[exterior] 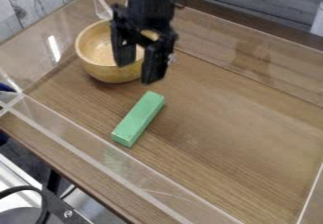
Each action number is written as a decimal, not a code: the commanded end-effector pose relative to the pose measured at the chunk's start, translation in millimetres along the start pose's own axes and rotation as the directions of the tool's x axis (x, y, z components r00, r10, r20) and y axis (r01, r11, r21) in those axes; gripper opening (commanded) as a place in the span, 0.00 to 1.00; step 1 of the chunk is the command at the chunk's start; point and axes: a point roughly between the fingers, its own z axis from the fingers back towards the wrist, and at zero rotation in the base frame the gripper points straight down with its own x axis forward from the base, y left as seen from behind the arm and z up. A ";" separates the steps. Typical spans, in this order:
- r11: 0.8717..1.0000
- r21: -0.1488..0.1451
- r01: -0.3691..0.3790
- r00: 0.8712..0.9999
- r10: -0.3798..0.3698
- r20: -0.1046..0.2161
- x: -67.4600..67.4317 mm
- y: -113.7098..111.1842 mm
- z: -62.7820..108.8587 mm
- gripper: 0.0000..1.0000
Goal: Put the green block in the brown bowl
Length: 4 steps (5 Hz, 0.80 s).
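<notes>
The gripper (140, 61) is hanging over the near right side of the brown bowl (93, 48), its jaws standing wide apart and holding nothing. The green block (139, 119) is lying on the table (228, 124), nearer the camera than the bowl and a little to its right, its long side slanting. The bowl is sitting upright, partly hidden behind the arm.

The likely next step is reaching for the block, and the first risk is in the approach: the fingers are sitting so close to the bowl's rim in this view that coming down too early could knock the bowl or tip it. The block is narrow but long, so if the jaws are closing askew to its slant, they could be twisting it or pushing it away from the bowl instead of pinching it. A grip near one end could be letting the other end droop. Later, because the block is looking nearly as long as the bowl is wide, a low or off-centre release could be leaving it propped on the rim or toppling outside.
</notes>
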 end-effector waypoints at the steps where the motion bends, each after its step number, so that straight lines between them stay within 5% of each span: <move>1: 0.999 -0.002 0.033 0.997 -0.033 0.071 -13.3 -2.1 -16.6 1.00; 3: 1.000 -0.010 0.007 0.999 -0.007 0.050 -22.3 -7.9 -40.6 1.00; 4: 1.000 0.014 0.011 0.998 -0.011 0.061 -17.5 -9.6 -42.8 1.00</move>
